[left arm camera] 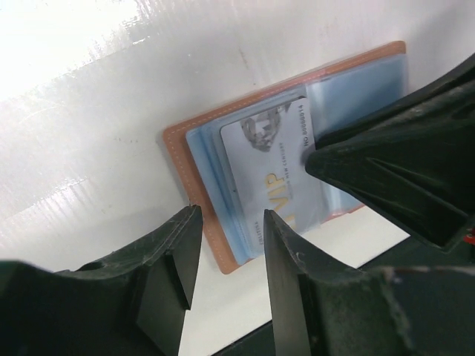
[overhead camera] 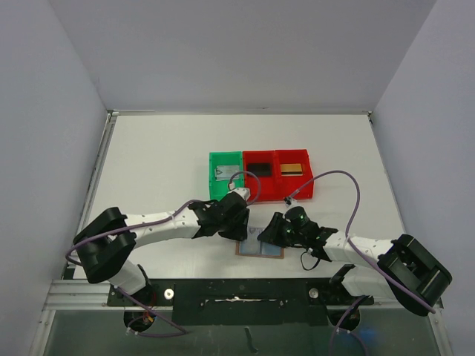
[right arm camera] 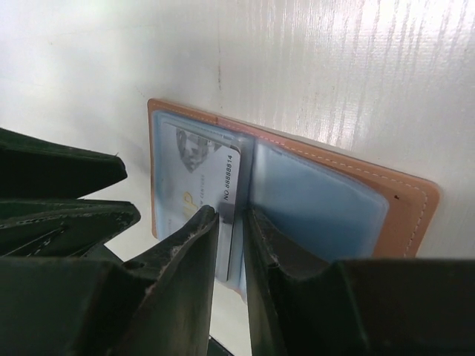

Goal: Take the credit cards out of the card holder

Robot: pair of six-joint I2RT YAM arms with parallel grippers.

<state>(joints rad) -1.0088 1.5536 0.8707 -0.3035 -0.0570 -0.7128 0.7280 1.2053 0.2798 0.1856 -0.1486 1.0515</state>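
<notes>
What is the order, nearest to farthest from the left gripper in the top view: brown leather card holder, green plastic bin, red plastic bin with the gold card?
1. Brown leather card holder, right at the left gripper.
2. Green plastic bin, just behind.
3. Red plastic bin with gold card, back right.

- We see a white table [overhead camera: 163,156], closed in by pale grey wall panels [overhead camera: 245,52] at the back and on both sides
- Toward its far middle we count three small plastic bins in one row, touching side to side: a green bin [overhead camera: 213,174] at the left, a middle red bin [overhead camera: 259,154], and a right red bin [overhead camera: 293,153]
- Along the near edge we note a metal rail [overhead camera: 74,300]
</notes>
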